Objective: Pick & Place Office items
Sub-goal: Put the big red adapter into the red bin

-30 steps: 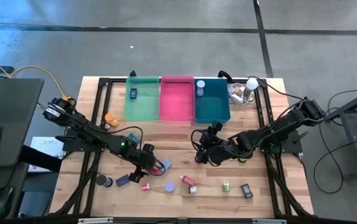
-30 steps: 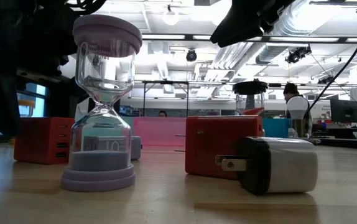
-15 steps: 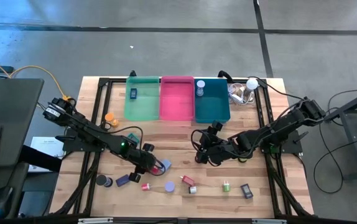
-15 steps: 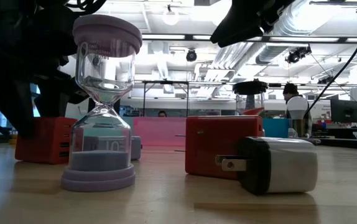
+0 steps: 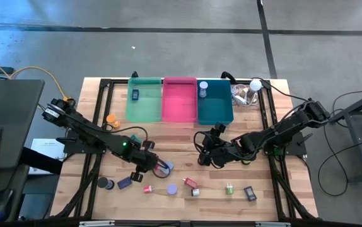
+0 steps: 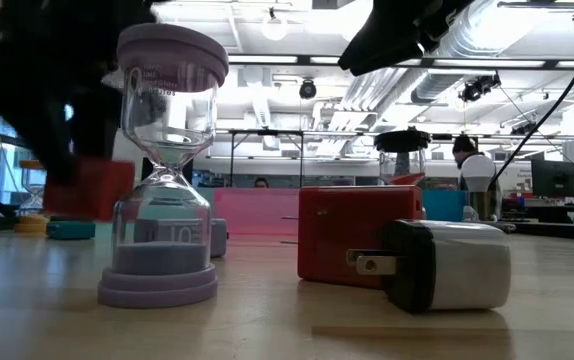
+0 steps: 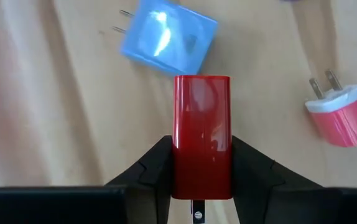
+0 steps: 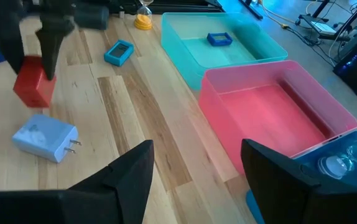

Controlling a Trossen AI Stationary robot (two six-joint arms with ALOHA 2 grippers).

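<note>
Left arm: reaches in from the left edge, left gripper (image 5: 152,165) low over the front-left part of the tabletop (image 5: 181,142), fingers (image 7: 157,168) clamped on a red charger block (image 7: 202,134)
Red charger block: looks lifted clear of the wood in the right wrist view, though the low view is too blurred there to be sure
Blue charger (image 7: 168,40): lying flat just beside the red one, prongs out
Pink plug (image 7: 345,116): near the blue charger, on the wood
Front row: a dark roll (image 5: 106,183), a purple block (image 5: 125,183), a lavender sand timer (image 6: 164,165), a red adapter (image 6: 352,235) and a white plug (image 6: 447,264) strung along the front edge
Bins: green bin (image 5: 144,101) with a small blue item (image 8: 219,38) in it, pink bin (image 5: 179,101), teal bin (image 5: 216,104), side by side at the back
Right arm: comes in from the right, right gripper (image 5: 205,151) mid-tabletop below the teal bin, fingers (image 8: 129,180) apart with nothing between them
</note>
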